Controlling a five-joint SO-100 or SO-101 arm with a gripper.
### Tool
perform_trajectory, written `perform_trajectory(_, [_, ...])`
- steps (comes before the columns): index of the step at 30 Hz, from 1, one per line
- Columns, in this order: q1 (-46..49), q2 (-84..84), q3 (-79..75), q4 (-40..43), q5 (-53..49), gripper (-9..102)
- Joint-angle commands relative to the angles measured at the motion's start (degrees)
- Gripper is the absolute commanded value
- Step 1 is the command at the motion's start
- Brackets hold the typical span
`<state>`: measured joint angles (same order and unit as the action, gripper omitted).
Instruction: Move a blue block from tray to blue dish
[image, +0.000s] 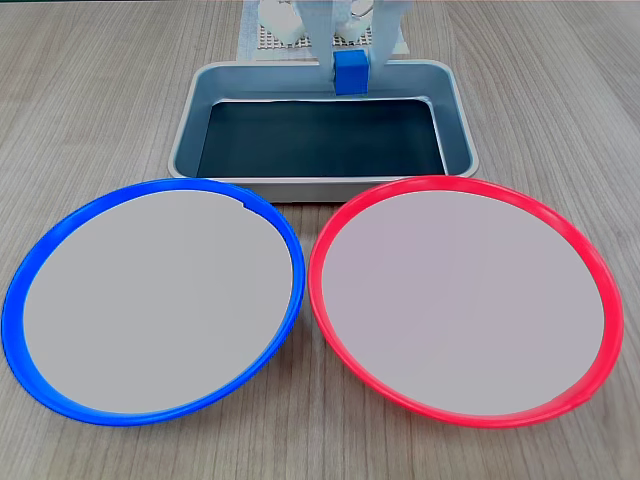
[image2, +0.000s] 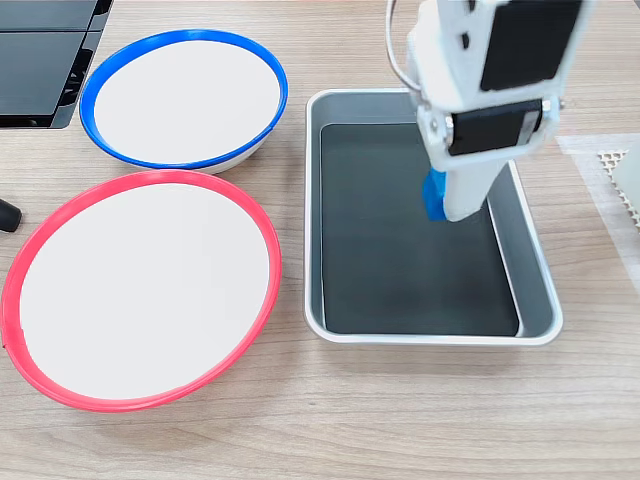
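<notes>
The blue block (image: 350, 73) sits pinched in the white pincer (image: 351, 74), lifted clear of the tray's dark bottom; in a fixed view it hangs above the far wall of the tray (image: 190, 120), at the middle of that wall. In the other fixed view the block (image2: 434, 196) peeks out at the left edge of the pincer (image2: 445, 200), over the right part of the tray (image2: 312, 220). Held off the floor like this, the block can likely pass over the raised grey walls without catching, which suits a carry toward the blue dish (image: 30, 280).

That dish lies on the wooden counter (image: 100, 100) just near of the tray's left half, its rim close to the red-rimmed dish (image: 600, 290) beside it. Both dishes stand bare, so the drop is not yet made. From the side camera the blue dish (image2: 95, 85) is the far-left one, well apart from the pincer.

The block is a small bright blue cube with plain smooth faces, tiny against either dish. Its near face shows squarely, unmarked, with the white fingers (image2: 462, 195) covering much of the rest.
</notes>
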<state>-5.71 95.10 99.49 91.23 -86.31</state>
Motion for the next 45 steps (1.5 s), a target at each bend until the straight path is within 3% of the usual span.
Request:
perform_trajectory(1, [0.79, 3.16, -8.70, -0.53, 5.01, 0])
perform_trajectory(5, [3.87, 2.29, -14.85, -11.43, 13.36, 0])
perform_trajectory(8, [7.47, 1.93, -10.99, -32.17, 18.90, 0])
perform_trajectory(13, [15.12, -0.62, 3.78, -69.17, 18.72, 0])
perform_trajectory(15, [17.75, -4.83, 4.66, -73.65, 16.88, 0])
perform_trajectory(20, [21.27, -15.91, 1.93, -77.26, 12.39, 0])
perform_trajectory(29, [21.09, -25.49, -5.62, -71.98, 8.88, 1])
perform_trajectory(37, [20.92, -24.70, -6.50, -71.28, 7.65, 26])
perform_trajectory(40, [20.39, -22.76, -6.50, -71.63, 9.49, 28])
perform_trajectory(43, [19.07, -18.98, -5.89, -75.67, 17.67, 27])
perform_trajectory(45, [17.75, -15.38, -5.62, -78.22, 26.28, 14])
